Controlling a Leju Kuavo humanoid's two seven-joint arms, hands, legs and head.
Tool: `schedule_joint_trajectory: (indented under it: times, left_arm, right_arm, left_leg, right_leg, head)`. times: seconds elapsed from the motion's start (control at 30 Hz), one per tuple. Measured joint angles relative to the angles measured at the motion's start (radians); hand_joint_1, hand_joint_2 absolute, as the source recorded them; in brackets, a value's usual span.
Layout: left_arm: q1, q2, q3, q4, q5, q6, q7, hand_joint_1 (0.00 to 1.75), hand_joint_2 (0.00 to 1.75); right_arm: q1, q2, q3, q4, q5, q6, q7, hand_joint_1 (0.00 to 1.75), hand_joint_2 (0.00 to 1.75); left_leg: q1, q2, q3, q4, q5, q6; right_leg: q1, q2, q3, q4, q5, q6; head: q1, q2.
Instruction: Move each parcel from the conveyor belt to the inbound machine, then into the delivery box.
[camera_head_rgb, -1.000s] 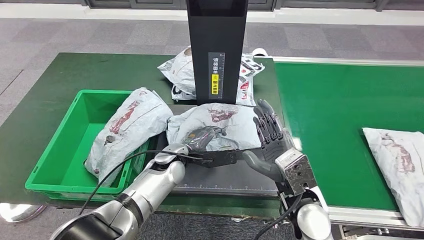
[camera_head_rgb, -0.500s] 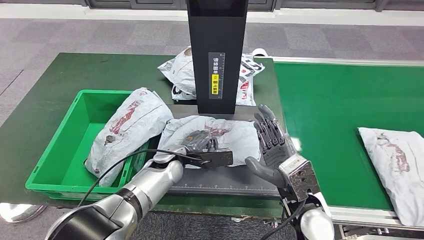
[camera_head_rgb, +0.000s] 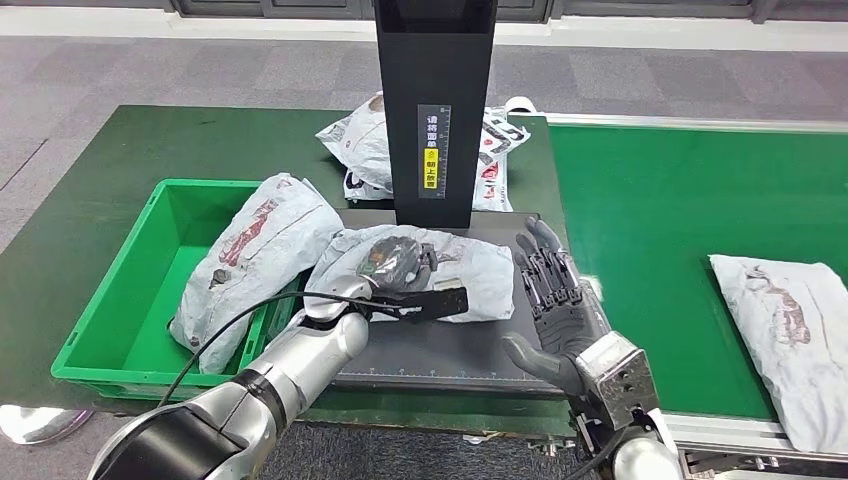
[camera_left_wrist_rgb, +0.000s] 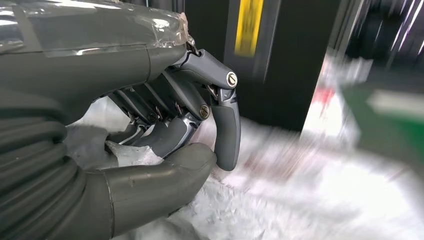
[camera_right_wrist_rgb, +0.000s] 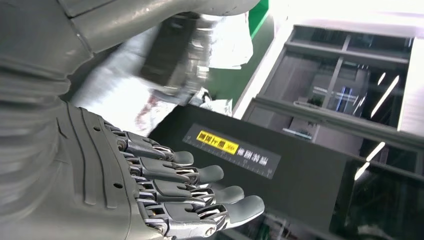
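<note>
A white parcel (camera_head_rgb: 470, 272) with red print lies on the inbound machine's dark plate (camera_head_rgb: 440, 345), under the black column (camera_head_rgb: 435, 110). My left hand (camera_head_rgb: 395, 262) grips its crumpled top, and in the left wrist view the fingers (camera_left_wrist_rgb: 220, 125) curl around a fold of the white wrap (camera_left_wrist_rgb: 125, 152). My right hand (camera_head_rgb: 548, 290) stands open and upright just right of the parcel, a small gap between them; its spread fingers (camera_right_wrist_rgb: 200, 195) show against the column (camera_right_wrist_rgb: 280, 175). The green delivery box (camera_head_rgb: 110, 275) sits left of the plate. Another parcel (camera_head_rgb: 790, 330) lies on the green conveyor belt (camera_head_rgb: 660, 220).
One white parcel (camera_head_rgb: 255, 250) leans in the green box against its right wall. More parcels (camera_head_rgb: 360, 140) lie behind the column on the dark green table (camera_head_rgb: 90, 170). A black cable (camera_head_rgb: 230, 330) runs along my left forearm.
My left hand has dragged the parcel leftward across the plate toward the green box. My right hand has drawn back off the parcel. The conveyor parcel has shifted slightly left.
</note>
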Motion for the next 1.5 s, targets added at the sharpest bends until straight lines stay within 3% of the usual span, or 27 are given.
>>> schedule_joint_trajectory:
  times: [0.3,0.63,0.87,1.07,1.3,1.5]
  left_arm:
    - [0.032,0.029,0.047,-0.434,0.096,0.024,0.011,1.75,1.75]
    - [0.071,0.047,0.058,-0.608,0.125,0.072,0.009,1.75,1.75]
    - [0.082,0.063,0.081,-0.706,0.065,0.158,0.066,1.75,1.75]
    - [0.012,0.103,0.168,-0.676,-0.2,0.266,0.225,1.75,1.75]
    - [-0.095,0.2,0.342,-0.442,-0.495,0.344,0.376,1.75,1.75]
    - [-0.116,0.272,0.451,-0.267,-0.54,0.357,0.403,1.75,1.75]
  right_arm:
    - [0.047,0.0,-0.026,-0.033,0.004,-0.014,-0.018,0.0,1.75]
    - [0.054,0.0,-0.033,-0.034,0.005,-0.013,-0.023,0.0,1.75]
    - [0.061,0.0,-0.034,-0.034,0.014,-0.001,-0.027,0.0,1.75]
    - [0.071,0.0,-0.035,-0.034,0.016,-0.004,-0.025,0.0,1.75]
    - [0.084,-0.009,-0.035,-0.033,-0.007,-0.013,-0.02,0.0,1.75]
    - [0.091,-0.029,-0.035,-0.029,-0.023,-0.016,-0.024,0.0,1.75]
  left_leg:
    - [0.0,0.0,0.0,0.0,0.0,0.0]
    - [0.0,0.0,0.0,0.0,0.0,0.0]
    - [0.0,0.0,-0.001,0.0,0.0,0.0]
    - [0.0,0.0,0.0,0.0,0.0,-0.001]
    - [0.001,0.002,0.001,-0.001,0.002,-0.002]
    - [0.002,0.001,0.0,-0.001,0.002,-0.002]
  right_leg:
    - [0.0,0.0,0.0,0.0,0.0,0.0]
    - [0.0,0.0,0.0,0.0,0.0,0.0]
    - [0.0,0.0,0.0,0.0,0.0,0.0]
    - [0.0,0.001,0.0,0.0,0.0,0.0]
    - [0.002,0.002,0.0,0.001,0.001,-0.001]
    - [0.002,0.001,-0.001,0.001,0.001,-0.002]
  head:
    - [0.0,0.0]
    - [0.0,0.0]
    - [0.0,0.0]
    - [0.0,0.0]
    - [0.0,0.0]
    - [0.0,0.0]
